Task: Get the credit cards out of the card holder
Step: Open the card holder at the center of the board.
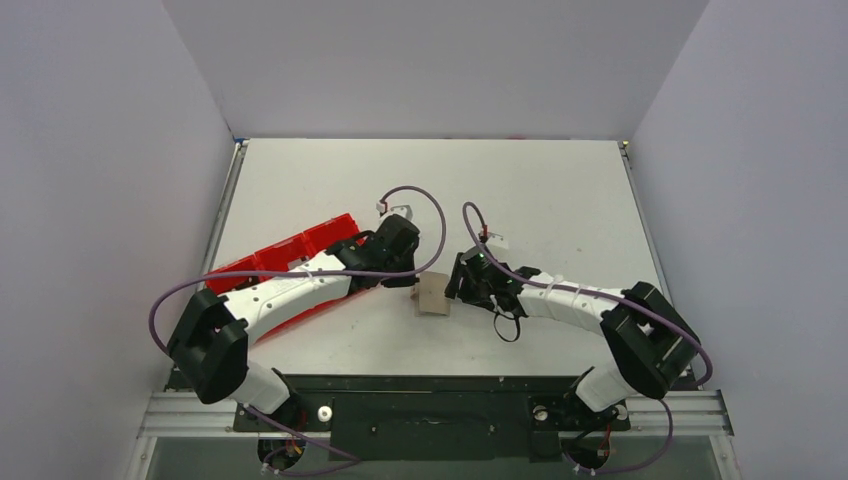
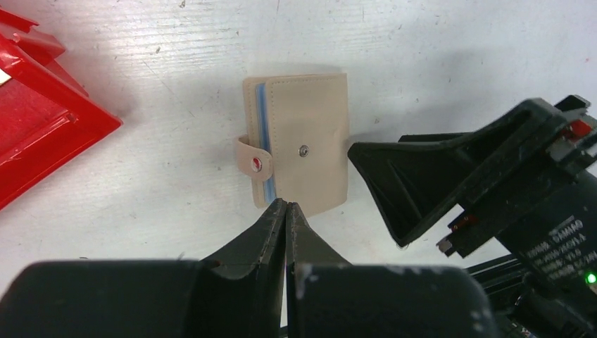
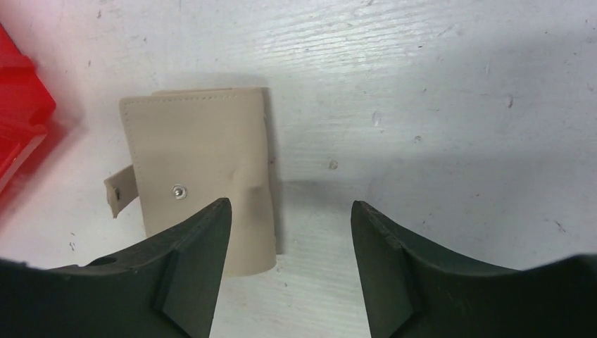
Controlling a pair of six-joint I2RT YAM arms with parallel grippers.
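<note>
Between my two wrists, on the white tabletop (image 1: 560, 200), lies the card holder (image 2: 310, 141) — a small beige fold-over case, flat and closed, with its strap (image 2: 252, 158) undone and hanging off one side, clear of the snap stud (image 2: 303, 150) on the cover. A thin blue edge of the cards (image 2: 262, 134) peeks out along the strap side; none of them is out yet. The red tray (image 2: 42, 120) sits near that same side, apart from the holder.

My left fingers (image 2: 281, 218) are pressed together and hold nothing; their tips hover well above the holder, not touching it. My right fingers (image 1: 458, 283) stand wide and empty, low over the opposite side, one of them above a corner of the cover and the other over bare tabletop.

What worries me is how light and loose this thing probably is. A nudge from my closed left tips would likely slide the whole holder toward the tray instead of lifting the flap. If my right fingers close where they are, they may catch only the corner and twist the case. And if nothing pins the holder down, a pulled card could drag it along — or the cover could fold shut again.
</note>
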